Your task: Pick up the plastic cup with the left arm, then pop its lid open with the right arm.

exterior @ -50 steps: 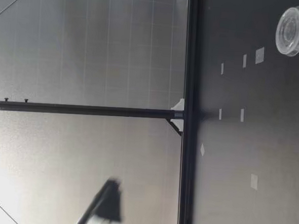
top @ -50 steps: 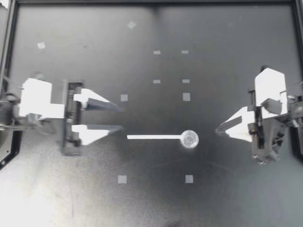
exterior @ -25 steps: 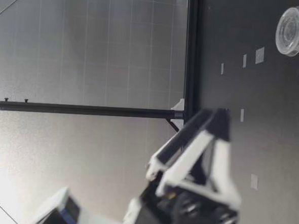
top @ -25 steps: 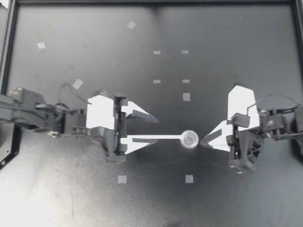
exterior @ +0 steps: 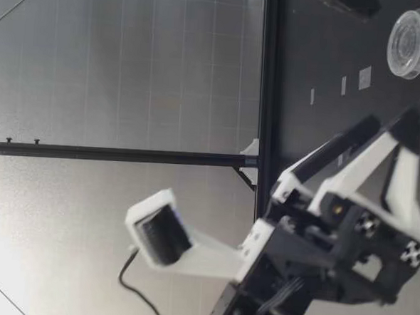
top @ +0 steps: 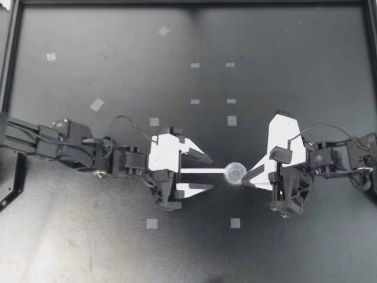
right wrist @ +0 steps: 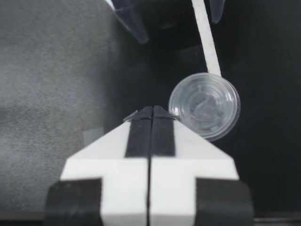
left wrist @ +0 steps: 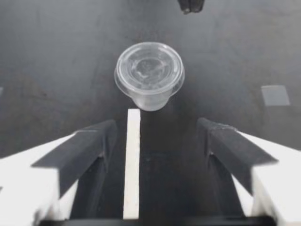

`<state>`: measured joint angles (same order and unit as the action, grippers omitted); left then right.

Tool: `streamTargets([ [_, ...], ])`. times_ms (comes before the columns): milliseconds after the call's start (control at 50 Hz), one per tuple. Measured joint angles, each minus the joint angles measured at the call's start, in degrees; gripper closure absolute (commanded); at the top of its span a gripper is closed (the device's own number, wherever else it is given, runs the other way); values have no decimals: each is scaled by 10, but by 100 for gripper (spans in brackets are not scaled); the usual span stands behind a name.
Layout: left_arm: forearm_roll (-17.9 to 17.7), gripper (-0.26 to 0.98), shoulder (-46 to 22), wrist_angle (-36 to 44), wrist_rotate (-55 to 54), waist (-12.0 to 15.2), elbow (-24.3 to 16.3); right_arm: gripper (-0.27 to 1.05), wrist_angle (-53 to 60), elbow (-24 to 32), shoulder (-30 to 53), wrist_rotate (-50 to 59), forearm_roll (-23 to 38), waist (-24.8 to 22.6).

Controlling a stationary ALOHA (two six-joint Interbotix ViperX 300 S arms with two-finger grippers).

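A small clear plastic cup (top: 235, 173) stands on the black table at the end of a thin white strip (top: 203, 171). My left gripper (top: 207, 173) is open, and its fingers straddle the strip just short of the cup. In the left wrist view the cup (left wrist: 149, 75) sits ahead of the wide-apart fingers (left wrist: 80, 155), with the strip (left wrist: 133, 160) between them. My right gripper (top: 244, 178) is shut and empty, its tip beside the cup's far side. In the right wrist view its joined fingertips (right wrist: 151, 112) lie at the rim of the cup (right wrist: 204, 106). In the low view, the cup (exterior: 413, 43) stands beyond my left gripper (exterior: 392, 120).
Small grey tape squares (top: 152, 223) (top: 235, 223) (top: 232, 120) dot the black table. A dark frame (top: 12, 71) borders the table at the left and back. The mat around both arms is bare.
My left arm has swept right from the table's left side, and its fingers have spread wider around the strip. My right gripper has moved left to the cup, still shut.
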<state>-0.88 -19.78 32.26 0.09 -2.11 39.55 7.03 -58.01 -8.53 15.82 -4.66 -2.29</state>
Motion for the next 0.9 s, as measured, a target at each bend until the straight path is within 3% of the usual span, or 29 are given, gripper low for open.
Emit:
streamTargets([
  [900,0,4,-73,-5,4,0,-78,79,1,1,54,-1,1,23],
])
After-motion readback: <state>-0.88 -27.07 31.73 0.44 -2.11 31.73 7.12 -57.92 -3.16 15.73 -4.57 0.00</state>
